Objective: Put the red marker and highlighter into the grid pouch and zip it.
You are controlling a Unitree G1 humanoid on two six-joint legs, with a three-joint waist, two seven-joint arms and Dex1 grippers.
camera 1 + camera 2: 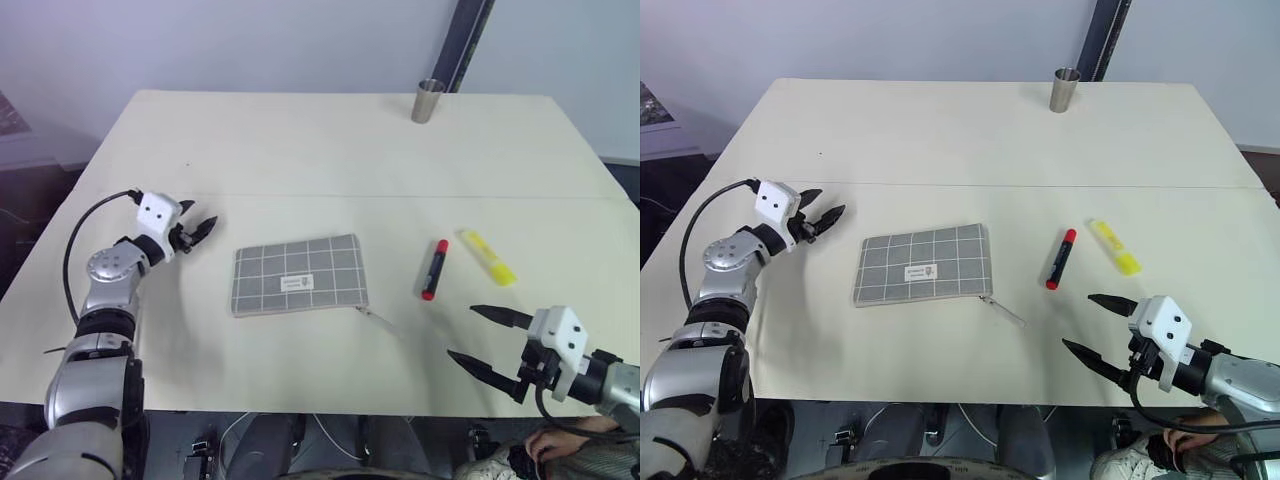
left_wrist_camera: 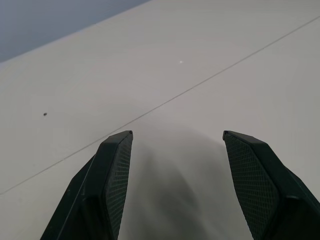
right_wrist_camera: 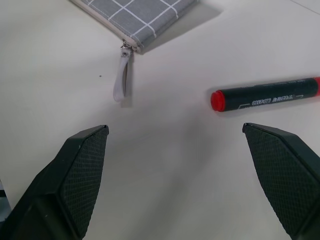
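You had the grid pouch lying flat near the middle of the table, its zipper pull cord trailing off the corner nearest the red marker. The marker lay just right of the pouch, and the highlighter just beyond it, apart from it. Your right gripper hung near the table's front edge, fingers spread wide and empty. Your left gripper sat left of the pouch, jaws parted, holding nothing. A metal cup stood at the far edge.
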